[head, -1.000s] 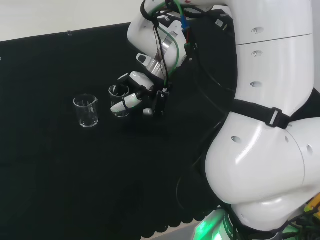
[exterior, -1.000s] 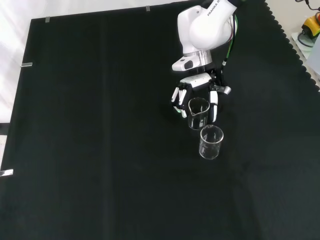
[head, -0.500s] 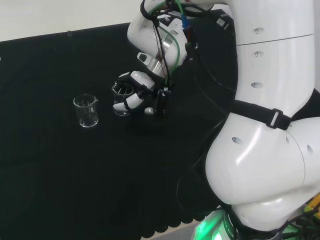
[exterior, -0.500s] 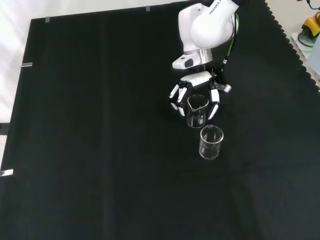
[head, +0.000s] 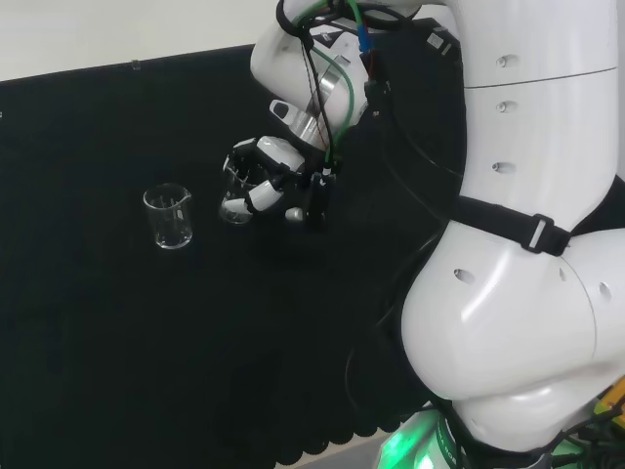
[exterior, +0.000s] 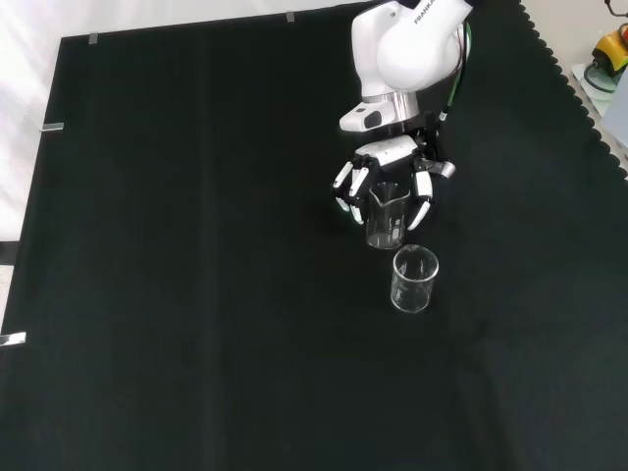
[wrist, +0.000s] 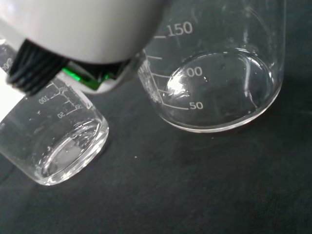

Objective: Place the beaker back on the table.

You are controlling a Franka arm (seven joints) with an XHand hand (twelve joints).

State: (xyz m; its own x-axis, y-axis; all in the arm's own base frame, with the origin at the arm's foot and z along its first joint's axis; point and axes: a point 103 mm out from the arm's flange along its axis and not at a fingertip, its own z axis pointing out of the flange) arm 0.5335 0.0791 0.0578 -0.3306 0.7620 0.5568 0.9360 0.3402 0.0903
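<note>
Near mid-counter (exterior: 147, 294), beside the second beaker (exterior: 414, 280), sits the held beaker (exterior: 388, 218) with the hand (exterior: 385, 177) curled around its upper wall. Compared with a second ago: raised slightly and shifted away from its neighbour, fingers (head: 256, 198) easing very slightly open. Judged as not yet released; base height over the cloth impossible to tell from the wrist view.
</note>
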